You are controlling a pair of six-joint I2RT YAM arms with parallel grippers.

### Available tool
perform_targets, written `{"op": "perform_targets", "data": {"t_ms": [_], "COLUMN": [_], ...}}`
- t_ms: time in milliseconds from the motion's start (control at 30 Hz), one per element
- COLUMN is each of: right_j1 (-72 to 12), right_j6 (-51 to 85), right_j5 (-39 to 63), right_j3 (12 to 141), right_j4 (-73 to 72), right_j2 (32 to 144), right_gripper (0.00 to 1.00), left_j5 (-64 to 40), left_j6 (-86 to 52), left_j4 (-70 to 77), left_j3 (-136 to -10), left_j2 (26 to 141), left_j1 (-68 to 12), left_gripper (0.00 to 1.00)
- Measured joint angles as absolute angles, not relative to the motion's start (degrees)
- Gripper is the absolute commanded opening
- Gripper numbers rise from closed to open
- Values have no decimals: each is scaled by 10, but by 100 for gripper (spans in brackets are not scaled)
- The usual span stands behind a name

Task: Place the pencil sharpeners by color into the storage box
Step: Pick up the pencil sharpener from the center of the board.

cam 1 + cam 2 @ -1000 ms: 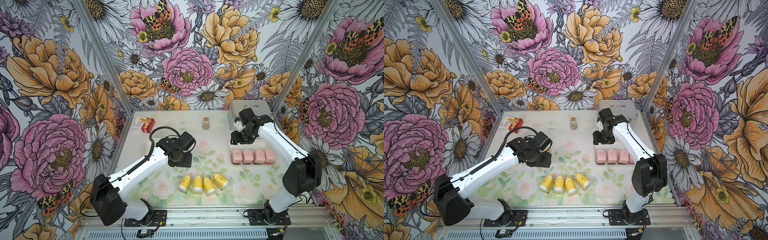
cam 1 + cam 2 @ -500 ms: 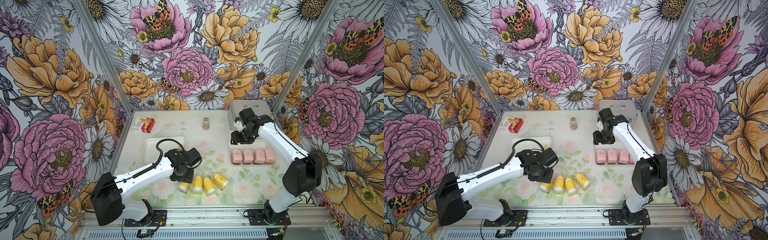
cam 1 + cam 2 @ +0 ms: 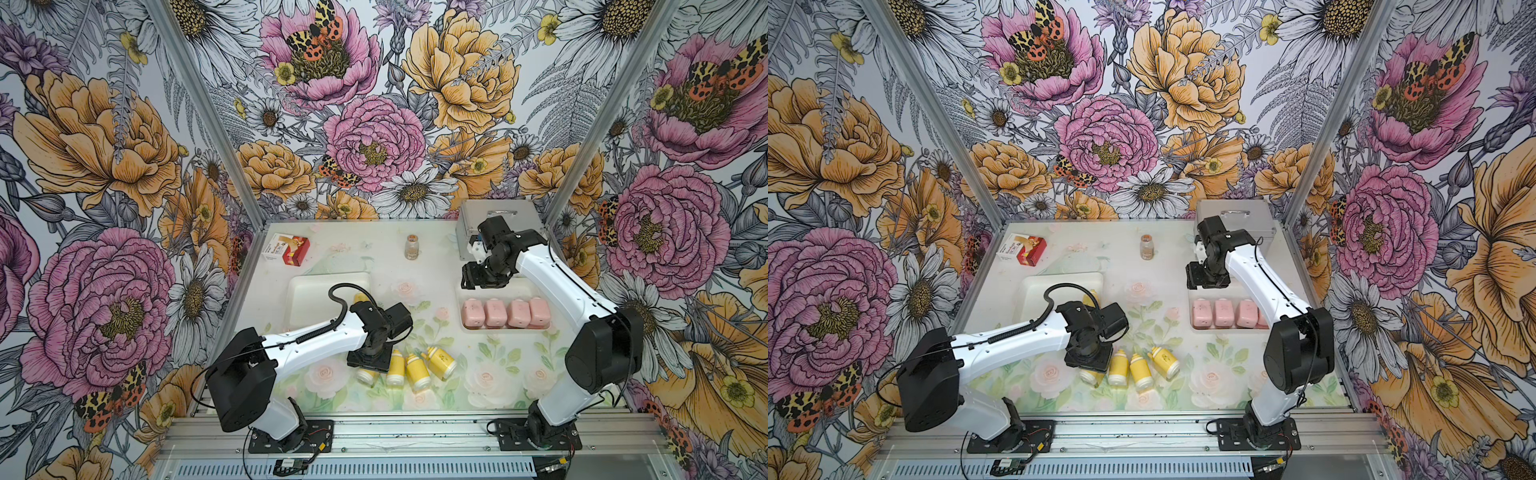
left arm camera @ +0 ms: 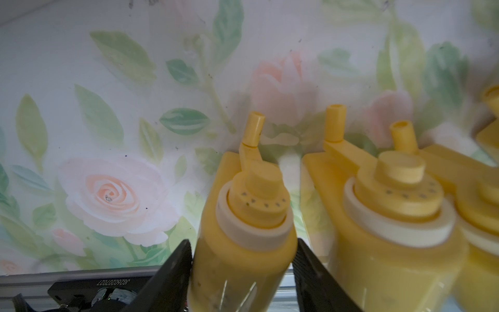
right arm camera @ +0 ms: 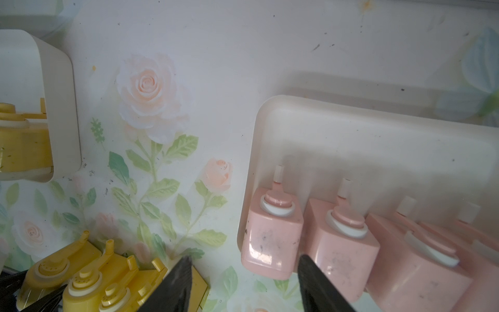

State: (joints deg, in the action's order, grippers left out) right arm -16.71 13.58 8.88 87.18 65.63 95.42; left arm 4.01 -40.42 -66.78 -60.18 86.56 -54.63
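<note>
Left wrist view: the left claw (image 4: 243, 243) sits low over the floral table (image 4: 108, 81). Its two black fingers (image 4: 172, 275) flank the body of the end yellow sharpener (image 4: 256, 205), which lies on its side with its crank pointing away from the claw. The fingers stand narrow, right at the plastic on either flank, but I cannot tell whether they press yet. This one was likely chosen because it ends the row, so one finger has free table beside it. The neighbouring yellow sharpeners (image 4: 399, 216) lie just beyond the other finger, which probably explains the straight approach along the body.

In a top view, a cream storage tray (image 3: 307, 291) lies behind this claw, close to it. A stored yellow sharpener (image 3: 359, 298) rests inside, so this tray is the likely home for yellow.

Right wrist view: the right claw (image 5: 244, 258) hangs wide with nothing between its fingers, above bare table just beside a second cream tray (image 5: 378, 148). Four pink sharpeners (image 5: 272, 237) lie packed in a row in that tray, so pink looks finished and this arm seems parked clear.
</note>
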Motion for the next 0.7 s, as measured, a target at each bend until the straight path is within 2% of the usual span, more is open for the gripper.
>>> {"op": "perform_targets", "data": {"t_ms": [467,700], "right_j1": [-167,-167], "right_j6": [136,136], "right_j5": [89,89], "right_j3": [872,872], "right_j4": [656,656], "right_j2": [954,954], "right_gripper": [64,64], "left_j5": [27,22], "left_j6": [-408,-418], "left_j4": [-634,-629], "left_j3": [-569,-566], "left_j2": [889,889], "left_j1": [-548,-548], "left_gripper": [55,45]}}
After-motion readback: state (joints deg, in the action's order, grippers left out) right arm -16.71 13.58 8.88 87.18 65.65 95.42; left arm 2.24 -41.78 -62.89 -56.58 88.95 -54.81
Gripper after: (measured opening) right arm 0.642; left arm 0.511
